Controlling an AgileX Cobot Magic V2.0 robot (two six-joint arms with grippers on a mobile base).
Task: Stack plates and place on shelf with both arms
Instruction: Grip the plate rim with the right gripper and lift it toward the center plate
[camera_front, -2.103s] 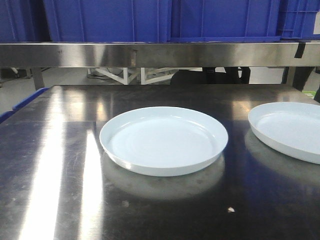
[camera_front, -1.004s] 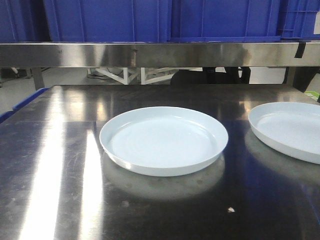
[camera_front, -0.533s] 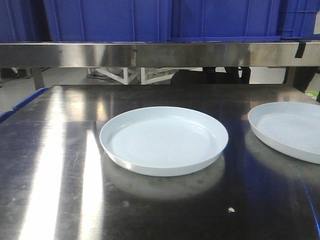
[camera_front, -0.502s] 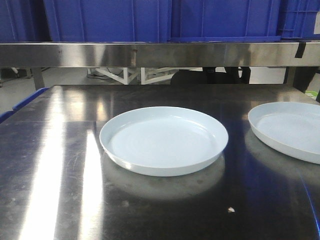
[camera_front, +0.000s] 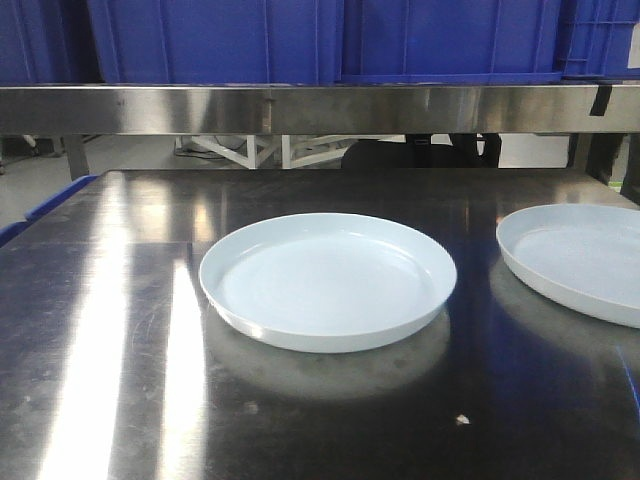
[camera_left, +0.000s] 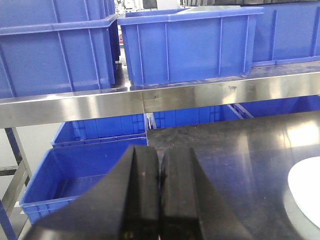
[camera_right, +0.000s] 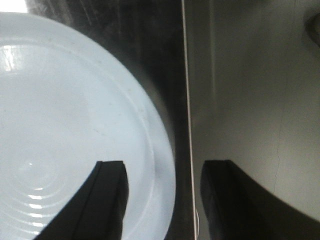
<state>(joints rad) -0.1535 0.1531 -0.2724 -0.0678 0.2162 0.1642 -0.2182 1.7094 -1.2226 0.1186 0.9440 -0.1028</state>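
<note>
First pickup: the right gripper (camera_right: 162, 167), jaws wide and empty, seemingly straddles the rim of the plate (camera_right: 75, 115) at the table's (camera_front: 100, 300) right edge. The left gripper (camera_left: 160, 162) has its jaws pressed together, empty. Next, the right jaws need to close squarely on that rim.

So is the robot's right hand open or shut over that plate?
Open. The right hand has its two fingers wide apart, one over the plate, the other beyond its rim.

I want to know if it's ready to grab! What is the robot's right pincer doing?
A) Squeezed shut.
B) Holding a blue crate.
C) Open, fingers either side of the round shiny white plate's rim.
C: the right wrist view shows the right pincer open, one finger over the round glossy white plate, the other past its rim.
</note>
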